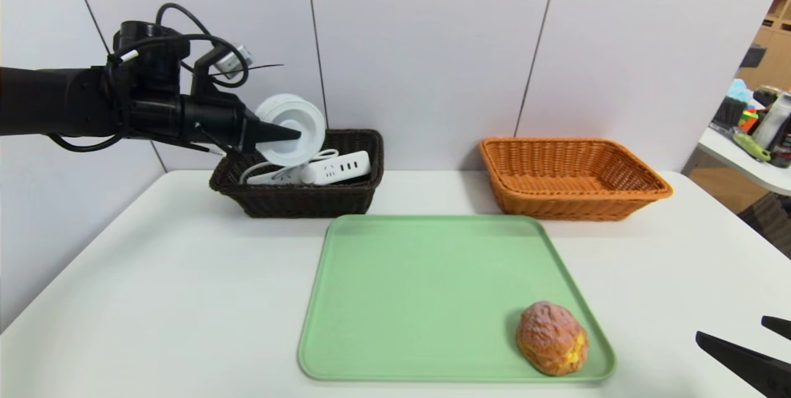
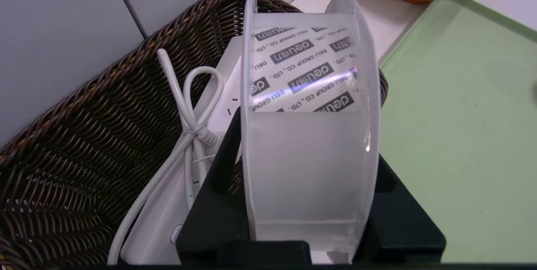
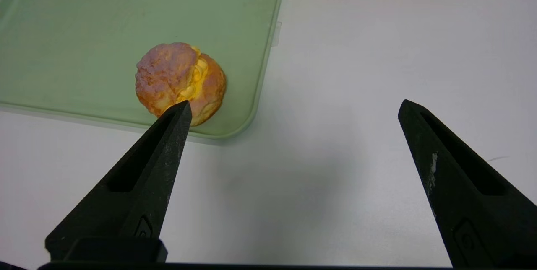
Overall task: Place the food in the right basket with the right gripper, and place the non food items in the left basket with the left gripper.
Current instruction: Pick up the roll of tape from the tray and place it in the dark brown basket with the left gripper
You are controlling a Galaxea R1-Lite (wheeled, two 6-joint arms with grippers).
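Tape roll (image 1: 309, 129), head view, upper left of the frame: pinched in my left tool (image 1: 290, 132), above the dark basket (image 1: 303, 203) and overlapping its back rim in the picture. Power strip (image 1: 340, 168) in there with its white cord (image 1: 256, 169). Step in hand, I judge: drop-off of this non-food item. I should lower straight over the basket, get the roll inside the rim, then release; let go up here and it could bounce or roll out. Orange basket (image 1: 562, 206), upper right, is for food. Bread (image 1: 552, 337) sits lower right on the green tray (image 1: 426, 299). My right tool (image 1: 731, 328), spread, waits at the lower right edge, over the white surface (image 1: 185, 299).

Left wrist view: my fingers are on both sides of the roll, the basket weave and cord beyond it. The roll looks light and slick, so firm grip, no jerks. Open evenly, back off straight, don't snag the cord.

Right wrist view: jaws wide apart, nothing between them, bread near one fingertip but off to the side. For that pick, likely next, I'd centre over the bread first, straddle it, close gently and keep off the tray rim.
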